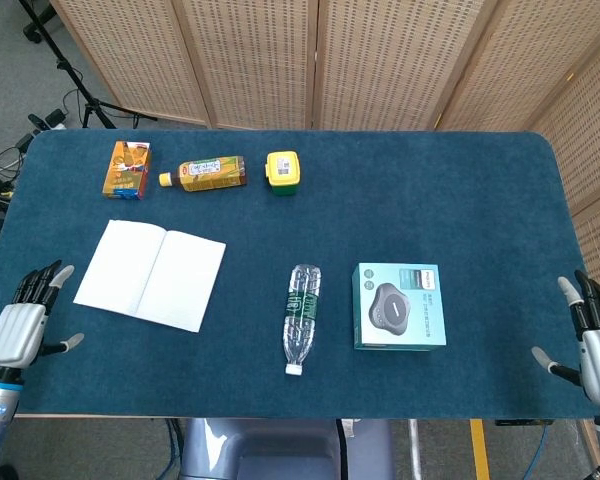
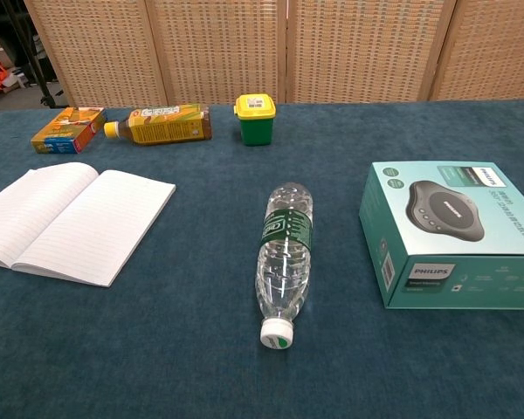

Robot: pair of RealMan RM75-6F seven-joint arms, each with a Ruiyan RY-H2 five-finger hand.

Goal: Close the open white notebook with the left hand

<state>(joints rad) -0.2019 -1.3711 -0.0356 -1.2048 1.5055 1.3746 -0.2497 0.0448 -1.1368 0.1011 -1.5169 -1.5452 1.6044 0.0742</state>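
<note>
A: Head view first. White notebook (image 1: 150, 274) lies open and flat on the blue table (image 1: 430, 200), left half, both pages up. Left hand (image 1: 20, 328) sits at the near-left table edge, fingers spread, holding nothing, apart from the notebook.

B: Right hand?

A: Right hand (image 1: 592, 337) at the near-right edge, fingers apart, empty, well away from everything. Nearest thing to it is the teal speaker box (image 1: 400, 305).

B: Other stuff?

A: Water bottle (image 1: 300, 318) on its side between notebook and box. Along the far side: orange carton (image 1: 127, 168), tea bottle (image 1: 206, 172), yellow-lidded green container (image 1: 283, 169).

B: Chest view?

A: No hands in it. Notebook (image 2: 70, 220) open at the left, spine running away from camera, pages lined. Water bottle (image 2: 285, 262) centre, cap toward camera, speaker box (image 2: 445, 231) on the right.

B: Progress?

A: I'd judge nothing done yet. Book fully open, untouched. Left: reach the left hand in, catch one cover edge, fold it over the other.
</note>
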